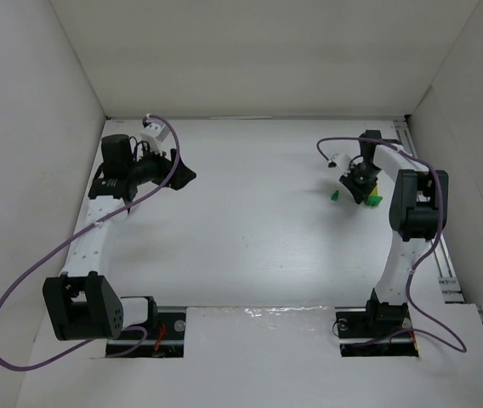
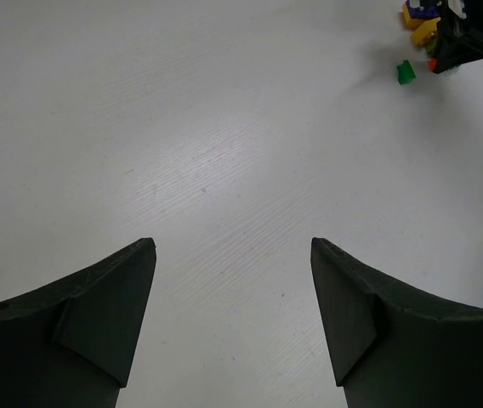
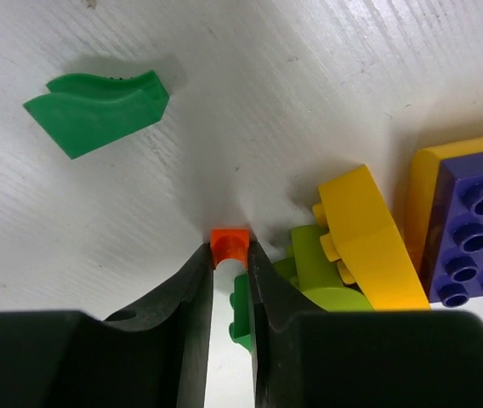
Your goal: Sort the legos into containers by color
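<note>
The legos lie in a small heap at the far right of the table. In the right wrist view my right gripper (image 3: 229,255) is shut on an orange lego (image 3: 230,243), pinched at the fingertips down at the table. A dark green lego (image 3: 241,310) sits between the jaws against the right finger. Beside them lie a lime lego (image 3: 322,276), a yellow one (image 3: 369,242) and a purple-blue one (image 3: 480,229). A green curved piece (image 3: 97,110) lies apart to the left. My left gripper (image 2: 233,255) is open over bare table at the far left (image 1: 182,174). The containers are out of view.
White walls enclose the table on three sides. A metal rail (image 1: 446,263) runs along the right edge next to the right arm. From the left wrist view the heap (image 2: 420,34) and the right gripper (image 2: 467,38) show far off at the top right.
</note>
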Motion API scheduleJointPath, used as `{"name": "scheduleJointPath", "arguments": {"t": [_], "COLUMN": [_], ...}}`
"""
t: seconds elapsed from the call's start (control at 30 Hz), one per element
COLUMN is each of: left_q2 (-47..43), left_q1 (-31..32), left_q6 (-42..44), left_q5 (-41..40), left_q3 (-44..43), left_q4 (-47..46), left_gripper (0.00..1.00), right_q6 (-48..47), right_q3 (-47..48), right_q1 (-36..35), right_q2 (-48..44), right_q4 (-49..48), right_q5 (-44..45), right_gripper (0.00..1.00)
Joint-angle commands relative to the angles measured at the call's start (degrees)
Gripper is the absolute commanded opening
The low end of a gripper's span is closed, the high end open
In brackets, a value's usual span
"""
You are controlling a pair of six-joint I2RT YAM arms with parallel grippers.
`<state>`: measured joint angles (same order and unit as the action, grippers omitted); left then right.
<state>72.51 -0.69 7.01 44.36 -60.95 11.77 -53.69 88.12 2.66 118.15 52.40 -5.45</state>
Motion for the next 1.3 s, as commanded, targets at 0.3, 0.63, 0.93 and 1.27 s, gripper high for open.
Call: {"name": "scheduleJointPath", "arguments": {"t": [0.3,0.63,0.93,1.27], "left_q2": [-11.16,-18.88,-24.17,-27.25], "left_q1": [0.34,4.72,9.04,10.18], "left_q6": [-0.25,12.84,22.26,23.06], "left_q5": [4.86,7.77,-0.14,-1.74], "left_q3": [8.65,15.41,20.51,24.56], "left_q4": [-9.4,-8.17,-11.23,-19.5], "left_gripper": [0.9,1.0,0.86,0.63], "right_q6": [4.12,9.21,20.81,35.66], "right_q3": [15.5,20.16,36.76,38.0], "right_q1": [-4.41,-19.17,-25.85,-32.62], "right_q2": [0.68,0.86,8.58,10.88], "right_q4": [25.98,26.79,26.79,17.39], "right_q5": [-32.95,-52.89,-74.75,-85.35], "right_gripper": [0.04,0.03,0.03,0.03]}}
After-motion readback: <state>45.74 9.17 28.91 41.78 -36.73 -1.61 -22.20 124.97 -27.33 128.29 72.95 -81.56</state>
